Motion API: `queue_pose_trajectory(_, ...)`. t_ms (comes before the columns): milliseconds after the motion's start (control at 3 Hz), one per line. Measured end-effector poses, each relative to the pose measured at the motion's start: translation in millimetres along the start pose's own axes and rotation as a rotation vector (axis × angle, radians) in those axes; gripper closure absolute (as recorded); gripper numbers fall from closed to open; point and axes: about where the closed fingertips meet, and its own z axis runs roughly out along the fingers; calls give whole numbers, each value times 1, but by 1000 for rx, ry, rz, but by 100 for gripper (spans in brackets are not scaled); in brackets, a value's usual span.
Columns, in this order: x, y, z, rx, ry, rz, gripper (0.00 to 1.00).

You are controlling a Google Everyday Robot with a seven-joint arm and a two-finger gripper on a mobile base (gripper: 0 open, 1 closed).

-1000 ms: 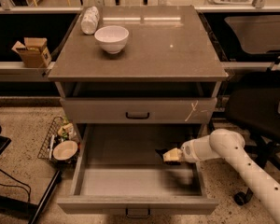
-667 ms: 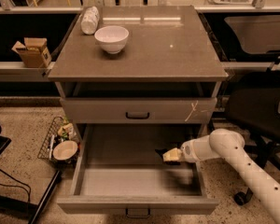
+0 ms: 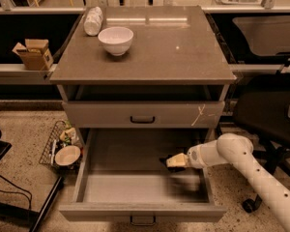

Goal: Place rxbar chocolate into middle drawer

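The middle drawer (image 3: 135, 187) is pulled wide open at the bottom of the grey cabinet, and its plain grey inside is bare. My gripper (image 3: 168, 161) reaches in from the right, on the end of the white arm (image 3: 232, 153), and hangs over the drawer's right half. A small dark piece, the rxbar chocolate (image 3: 163, 159), sticks out between the fingertips, above the drawer floor. A blurred shadow lies on the floor below it.
The drawer above (image 3: 142, 114), with a white scrawl on its front, is shut. A white bowl (image 3: 116, 39) and a lying white bottle (image 3: 93, 21) are on the cabinet top. A wire basket (image 3: 63, 149) stands at the left, a cardboard box (image 3: 34, 53) on a ledge, a black chair (image 3: 268, 115) at the right.
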Motion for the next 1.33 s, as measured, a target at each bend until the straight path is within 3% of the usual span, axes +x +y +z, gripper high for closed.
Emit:
queue_pose_trajectory(333, 0, 0, 0, 0, 0, 0, 0)
queue_pose_trajectory(667, 0, 0, 0, 0, 0, 0, 0)
queue_pose_trajectory(1000, 4, 18, -20, -68, -11, -33, 0)
queue_pose_trajectory(1333, 11, 54, -73, -166, -23, -92, 0)
